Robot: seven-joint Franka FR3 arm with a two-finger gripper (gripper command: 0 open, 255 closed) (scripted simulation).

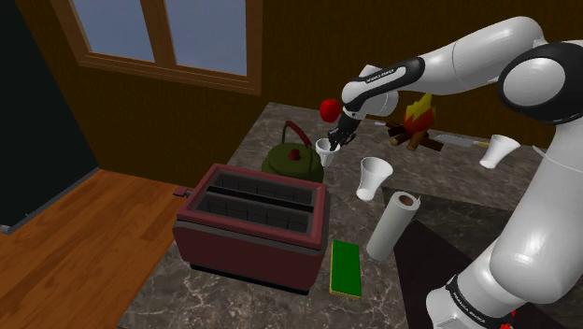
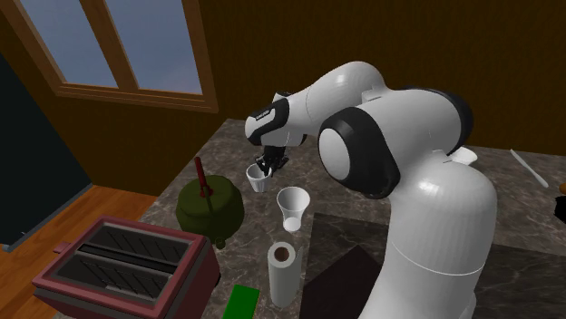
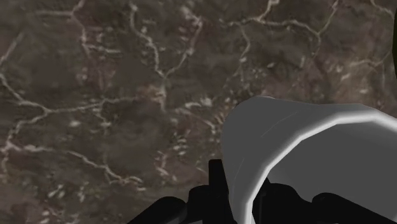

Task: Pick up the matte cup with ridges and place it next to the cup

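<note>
Here, the black gripper point(image 1: 338, 138) is clamped on the rim of the small white cup point(image 1: 325, 148), one finger inside and one outside, over the marble tabletop point(image 3: 95, 95). The cup hangs just beside the green kettle point(image 1: 291, 154), with a taller white cup point(image 1: 374, 176) near it.

Place: a home kitchen.
Worktop: dark brown stone countertop point(image 1: 280, 301) with pale marble veins.
Appliances: dark red two-slot toaster point(image 1: 252, 224); round dark green kettle point(image 1: 291, 161).
Supplies: upright white paper towel roll point(image 1: 392, 224).
Room: wood-framed window point(image 1: 168, 37), brown wooden wall point(image 1: 177, 126), orange-brown plank floor point(image 1: 84, 243).
</note>
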